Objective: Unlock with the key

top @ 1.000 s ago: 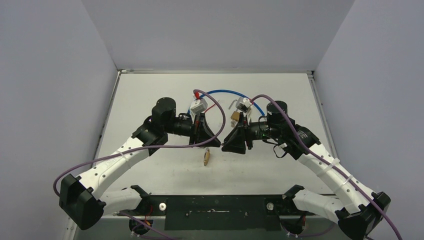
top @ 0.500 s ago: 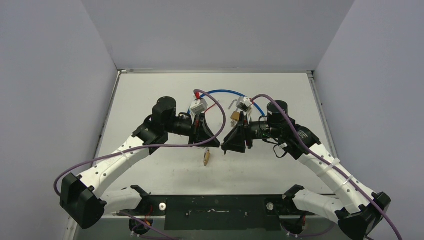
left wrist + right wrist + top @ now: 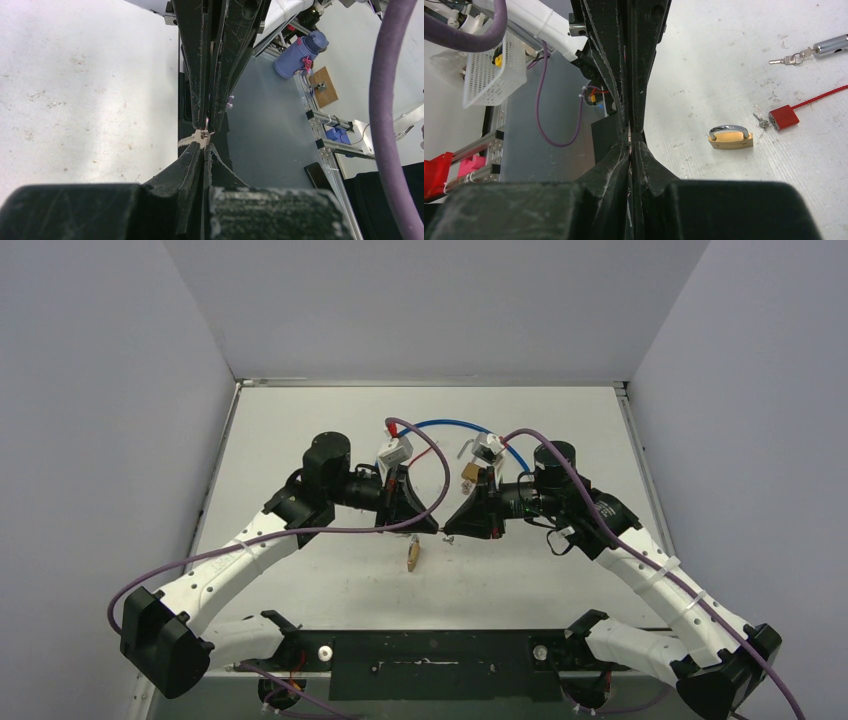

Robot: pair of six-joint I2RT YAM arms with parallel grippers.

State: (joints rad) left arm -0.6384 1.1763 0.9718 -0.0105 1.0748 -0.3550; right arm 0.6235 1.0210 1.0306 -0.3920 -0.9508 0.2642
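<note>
Key (image 3: 199, 137) now between right fingers (image 3: 193, 75)

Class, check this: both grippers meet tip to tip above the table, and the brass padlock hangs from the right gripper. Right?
One part is wrong. The brass padlock lies on the table, apart from both grippers, as the right wrist view shows. The left gripper and right gripper do meet tip to tip, at a small key.

Key (image 3: 199, 138) between left hand (image 3: 431, 527) and right hand (image 3: 451, 533); padlock (image 3: 412, 557) on table (image 3: 300, 430) before them.
</note>
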